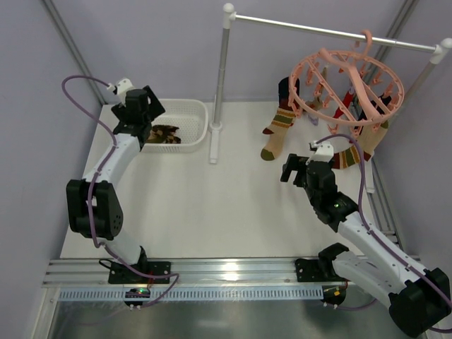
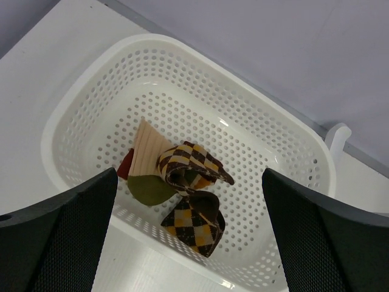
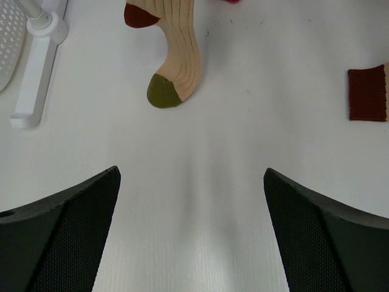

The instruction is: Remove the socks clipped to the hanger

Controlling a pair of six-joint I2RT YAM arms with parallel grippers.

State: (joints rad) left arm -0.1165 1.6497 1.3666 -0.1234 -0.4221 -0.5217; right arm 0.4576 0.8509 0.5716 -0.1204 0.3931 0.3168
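Hanging toe-down from the hanger (image 1: 332, 56), the striped sock (image 1: 277, 132) lies just far of your right gripper (image 3: 192, 176), spread wide and empty; your left gripper (image 2: 189, 179), equally wide, is well apart.

This is a robotics lab test cell, not a home. Two arms are bolted to an aluminium rail (image 1: 233, 272) well behind both claws, and loose lilac cables (image 1: 65, 88) loop along them. The white table (image 1: 212, 212) beneath the claws is boxed in by plain grey-lilac walls (image 1: 141, 42) with bare metal struts (image 1: 65, 30) at the corners. The laundry things look like staged props. A white rail stand (image 1: 224, 85) rises beyond and between the claws. A pink ring hanger (image 1: 346, 85) with socks (image 1: 279, 131) hangs just beyond the right claw (image 1: 293, 169). A white perforated basket (image 2: 292, 158) sits directly under the left claw (image 1: 148, 131).
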